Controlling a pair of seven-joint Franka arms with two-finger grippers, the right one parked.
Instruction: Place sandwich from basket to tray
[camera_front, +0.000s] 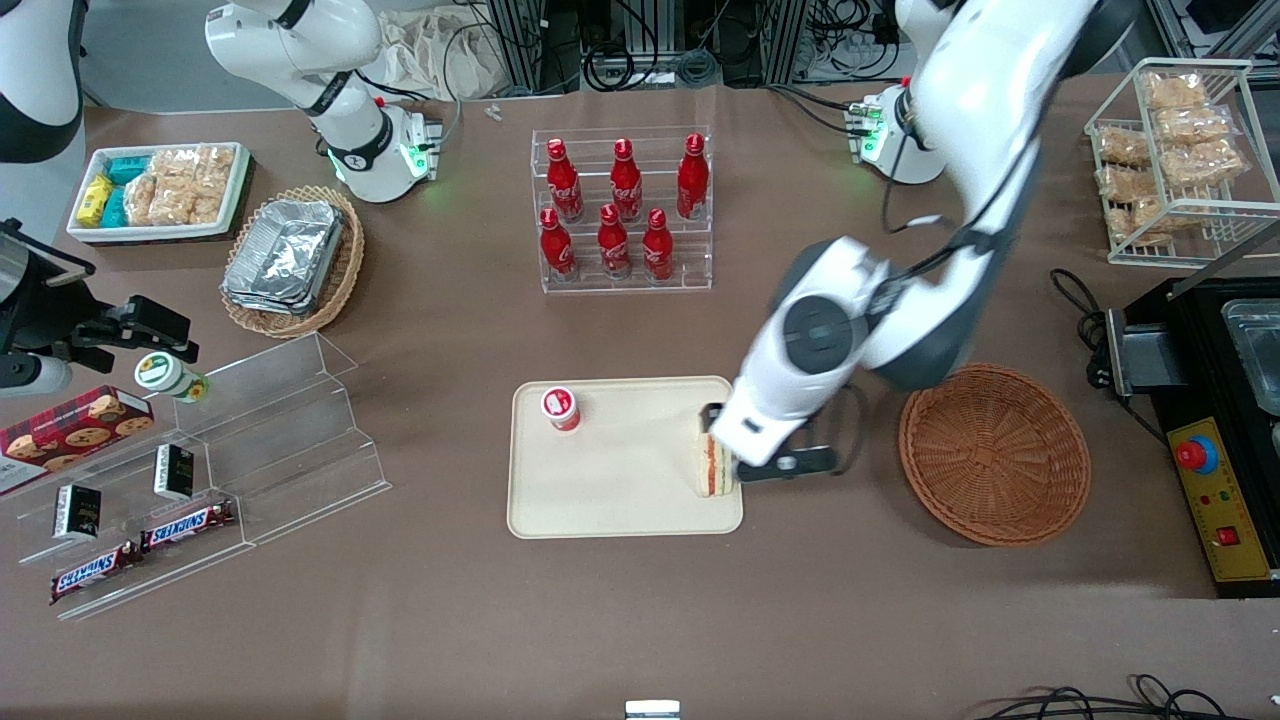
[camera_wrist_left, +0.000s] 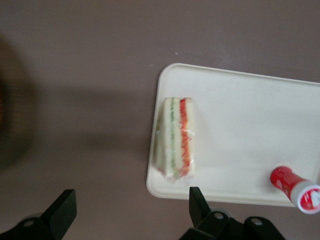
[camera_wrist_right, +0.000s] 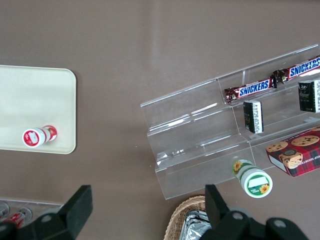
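The sandwich (camera_front: 713, 468) lies on the cream tray (camera_front: 620, 490), at the tray's edge toward the working arm's end, with its red and green layers showing. In the left wrist view the sandwich (camera_wrist_left: 176, 137) rests just inside an edge of the tray (camera_wrist_left: 240, 115). My left gripper (camera_front: 752, 452) hovers over that tray edge, between the tray and the basket. In the wrist view the gripper (camera_wrist_left: 131, 205) is open and empty, its fingers apart and clear of the sandwich. The reddish-brown basket (camera_front: 993, 452) stands empty beside the tray, toward the working arm's end.
A small red bottle with a white cap (camera_front: 561, 408) stands on the tray. A rack of red cola bottles (camera_front: 622, 210) stands farther from the front camera. A clear stepped shelf (camera_front: 250, 440) with snacks lies toward the parked arm's end. A black machine (camera_front: 1220, 420) sits beside the basket.
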